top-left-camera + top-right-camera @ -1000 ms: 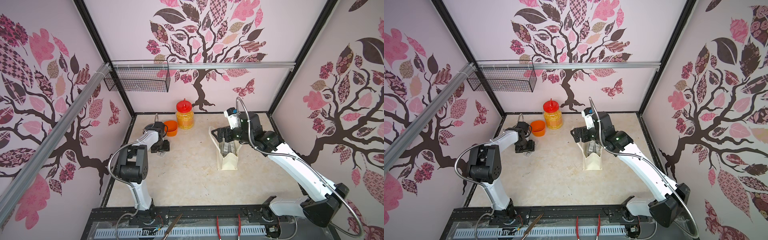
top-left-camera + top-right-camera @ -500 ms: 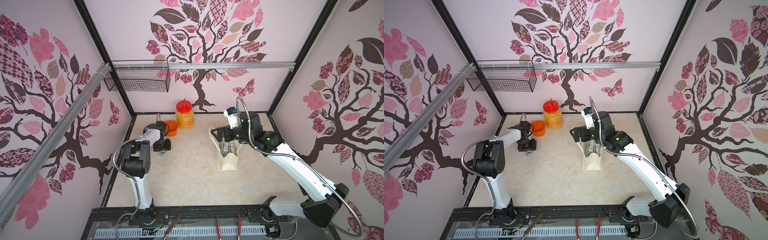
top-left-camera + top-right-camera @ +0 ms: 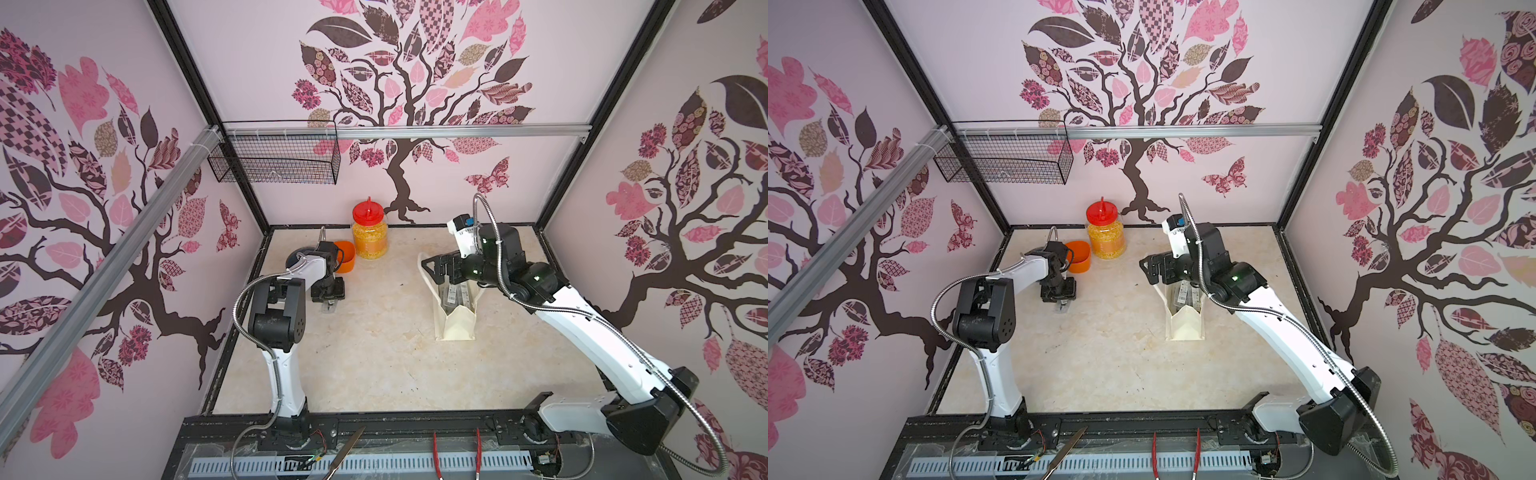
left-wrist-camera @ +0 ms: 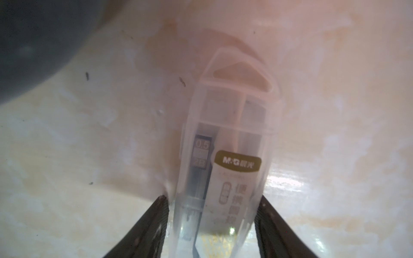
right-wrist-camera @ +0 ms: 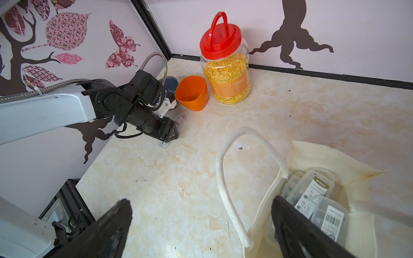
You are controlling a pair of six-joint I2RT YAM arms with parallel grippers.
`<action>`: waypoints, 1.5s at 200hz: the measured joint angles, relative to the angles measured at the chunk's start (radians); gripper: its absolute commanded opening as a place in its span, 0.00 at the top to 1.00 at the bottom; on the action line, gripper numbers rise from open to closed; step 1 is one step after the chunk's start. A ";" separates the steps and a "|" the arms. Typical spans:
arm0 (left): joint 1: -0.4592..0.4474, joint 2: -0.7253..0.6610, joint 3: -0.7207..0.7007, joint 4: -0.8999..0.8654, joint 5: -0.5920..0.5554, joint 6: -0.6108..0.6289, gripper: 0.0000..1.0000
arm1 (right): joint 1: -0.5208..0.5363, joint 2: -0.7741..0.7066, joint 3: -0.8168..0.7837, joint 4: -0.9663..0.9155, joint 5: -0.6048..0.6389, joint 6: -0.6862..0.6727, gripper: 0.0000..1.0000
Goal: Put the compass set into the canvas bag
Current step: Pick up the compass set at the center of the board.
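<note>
My left elbow has swung a little toward the middle of the table over the last second. The left gripper (image 4: 212, 196) has stayed over the case (image 4: 225, 160), and its jaws have drawn in. They now stand narrow, one on each long side of the case, with only a sliver of gap at each. I judge it not yet clamped.

The case lies flat on the table (image 3: 374, 365) near the cup (image 3: 348, 258). Its long axis runs straight out from my left hand, hanger tab at the far end, so closing squeezes its short width.

My right gripper (image 5: 201, 201) has not moved. It is spread wide at the bag (image 3: 455, 328), both fingers in the air above it, holding nothing. The bag stands well apart from the case, toward my right, with other cases (image 5: 312, 196) already in it. My left hand is the nearer to the case, so the carry across should fall to it.
</note>
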 measured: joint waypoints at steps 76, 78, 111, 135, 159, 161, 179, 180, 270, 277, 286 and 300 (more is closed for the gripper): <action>-0.027 0.000 0.000 -0.001 -0.005 -0.017 0.50 | 0.000 0.000 -0.008 0.011 -0.002 0.004 0.00; -0.030 -0.001 0.000 -0.001 -0.005 -0.018 0.50 | 0.000 0.000 -0.008 0.012 -0.002 0.004 0.00; -0.079 -0.010 -0.002 -0.003 -0.002 -0.023 0.53 | 0.000 -0.001 -0.010 0.015 -0.002 0.004 0.00; -0.111 -0.047 -0.009 -0.001 0.015 -0.040 0.54 | 0.000 -0.006 -0.018 0.016 -0.002 0.004 0.00; -0.125 -0.113 -0.026 -0.002 0.043 -0.067 0.58 | 0.000 -0.014 -0.027 0.016 0.002 0.004 0.00; -0.126 -0.116 -0.027 -0.002 0.045 -0.068 0.58 | 0.000 -0.014 -0.027 0.016 0.003 0.004 0.00; -0.140 -0.166 -0.031 -0.006 0.053 -0.082 0.58 | 0.000 -0.021 -0.027 0.017 0.016 0.004 0.00; -0.141 -0.170 -0.031 -0.007 0.052 -0.082 0.58 | 0.000 -0.023 -0.027 0.018 0.018 0.004 0.00; -0.376 -0.387 0.156 -0.089 0.054 -0.198 0.58 | 0.000 -0.191 -0.033 0.049 0.282 -0.008 0.00; -0.400 -0.388 0.195 -0.089 0.044 -0.203 0.58 | 0.000 -0.199 -0.033 0.052 0.299 -0.008 0.00; -0.433 -0.388 0.249 -0.092 0.034 -0.210 0.58 | 0.000 -0.207 -0.033 0.056 0.318 -0.008 0.00; -0.486 -0.388 0.321 -0.093 0.020 -0.226 0.59 | 0.000 -0.220 -0.039 0.063 0.354 -0.007 0.00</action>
